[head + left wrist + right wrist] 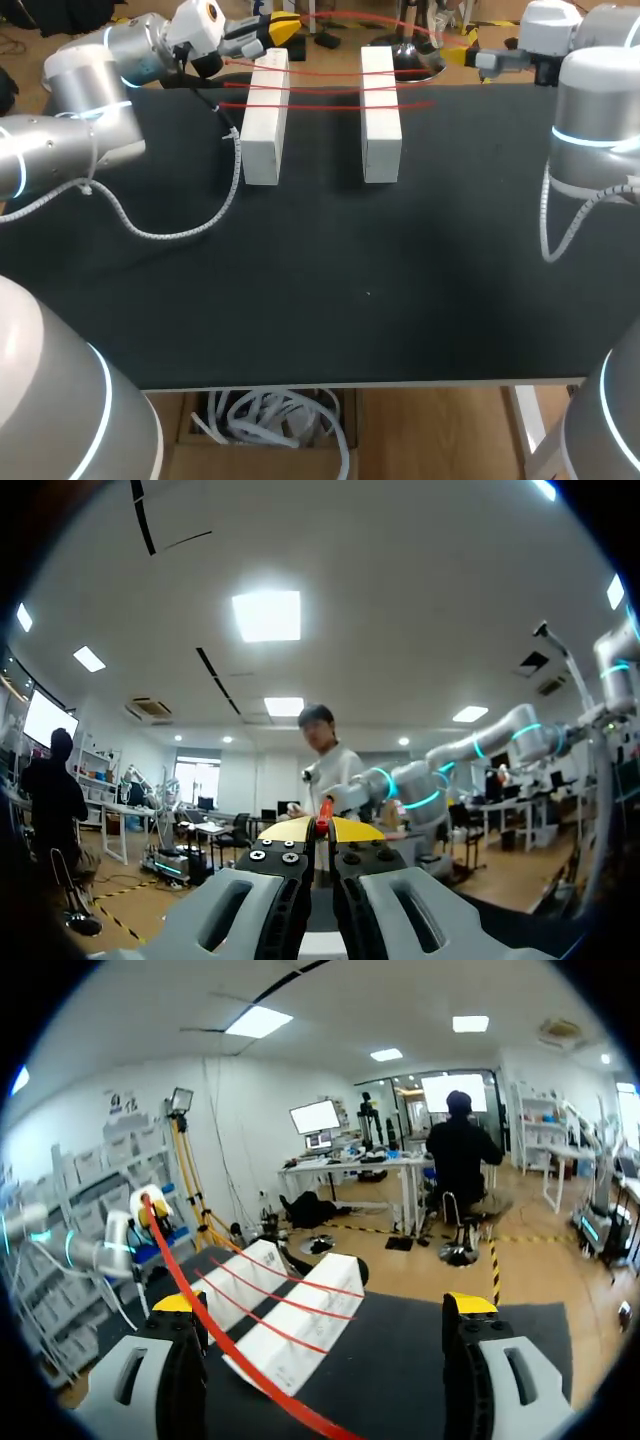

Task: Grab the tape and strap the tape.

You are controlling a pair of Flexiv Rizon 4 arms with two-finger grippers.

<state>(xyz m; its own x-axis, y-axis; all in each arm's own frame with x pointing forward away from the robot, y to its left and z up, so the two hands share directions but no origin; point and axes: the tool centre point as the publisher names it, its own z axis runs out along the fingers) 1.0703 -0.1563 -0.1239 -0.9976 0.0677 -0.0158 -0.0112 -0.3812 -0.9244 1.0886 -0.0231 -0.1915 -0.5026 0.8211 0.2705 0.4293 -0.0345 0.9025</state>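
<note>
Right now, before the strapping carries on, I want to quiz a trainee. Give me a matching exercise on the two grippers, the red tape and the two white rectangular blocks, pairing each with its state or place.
Things:
1. left gripper, yellow-tipped
2. right gripper, yellow-tipped
3. thin red tape
4. two white rectangular blocks

States or places:
A. side by side on the black table
B. open, fingers wide apart
C. shut, pinching the tape
D. stretched in strands across both blocks

Pairs: 1-C, 2-B, 3-D, 4-A
</note>
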